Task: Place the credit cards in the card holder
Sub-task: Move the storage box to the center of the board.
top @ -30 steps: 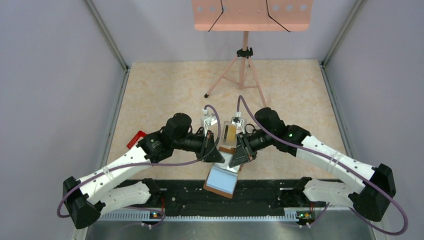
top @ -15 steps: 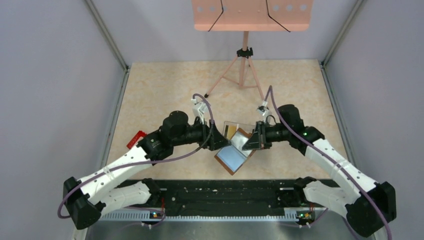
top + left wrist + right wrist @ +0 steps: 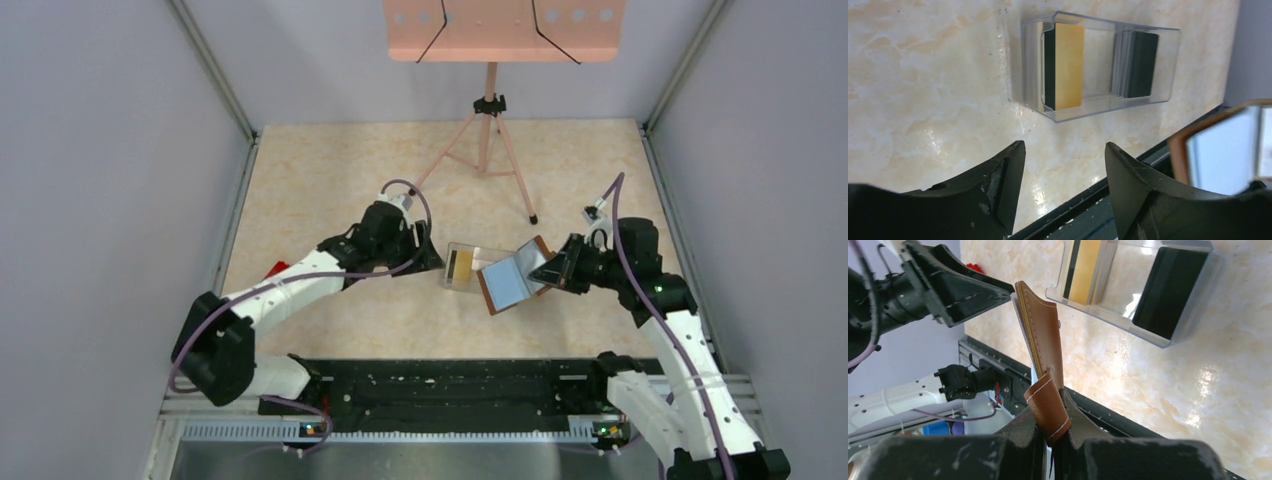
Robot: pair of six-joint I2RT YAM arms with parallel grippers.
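the card holder point(image 3: 510, 280) hangs from the right pincer point(image 3: 556, 270), which is clenched on its brown snap tab; in the right wrist view the tab is pinched between the two fingers, with the leather wall of the holder point(image 3: 1040, 335) rising upright out of the pincer point(image 3: 1053, 432). from above the holder lies open, its pale blue-grey inside turned up towards the camera. it is held well above the worktop point(image 3: 330, 180).

just beside the holder, at its 9 o'clock, the clear tray point(image 3: 452, 281) sits flat on the worktop. the credit cards point(image 3: 461, 265) stand on edge inside it: a yellow-gold card point(image 3: 1068, 65) at one end and a black card point(image 3: 1142, 62) at the other, with a bare gap between them. none is in the holder.

at the tray's 9 o'clock the left pincer point(image 3: 432, 258) is released, its fingers spread wide with nothing between them point(image 3: 1063, 147), pointing at the tray from near by without touching it.

farther out, at 12 o'clock, a pink tripod stand point(image 3: 490, 110) is planted on the worktop. a small red object point(image 3: 278, 268) peeks out beside the left arm at 9 o'clock.
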